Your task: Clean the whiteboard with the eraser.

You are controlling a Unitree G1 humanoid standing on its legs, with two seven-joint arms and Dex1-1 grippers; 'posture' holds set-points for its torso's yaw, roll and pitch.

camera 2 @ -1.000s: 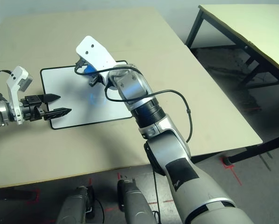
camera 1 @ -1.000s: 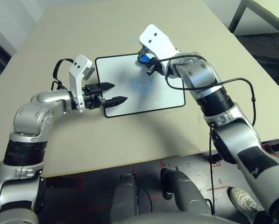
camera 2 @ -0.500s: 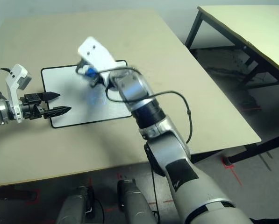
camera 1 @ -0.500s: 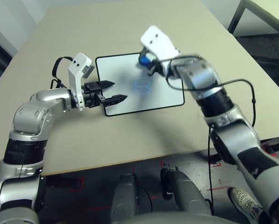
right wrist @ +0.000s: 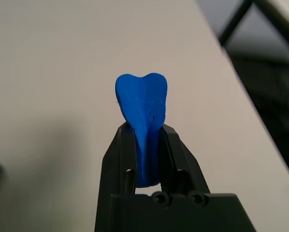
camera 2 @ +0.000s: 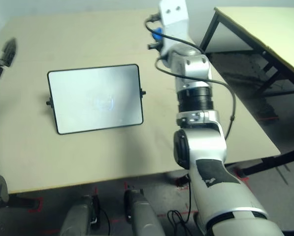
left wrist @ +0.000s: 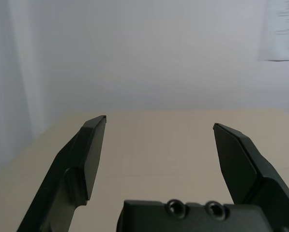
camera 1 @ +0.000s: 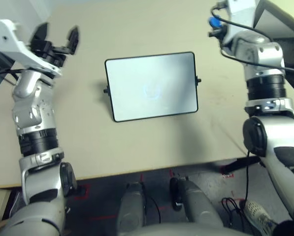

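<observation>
Just swung both arms off whiteboard [camera 1: 176, 101]; probably done wiping, or pausing. Pinching blue eraser [right wrist: 143, 99] in right gripper [right wrist: 146, 127], past board toward 1–2 o'clock. Holding left gripper [camera 1: 58, 28] spread, 10 o'clock. Check faint blue ring [camera 2: 105, 102] mid-board: maybe glare. Mind black cable [camera 2: 226, 88] if re-approaching.

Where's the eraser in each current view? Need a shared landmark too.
Left eye: eraser, upper right.
Right eye: top, just right of centre.
Left wrist: not in it.
Right wrist: centre, clamped in the right hand.
Landmark: the table, pale top, in all four.
</observation>
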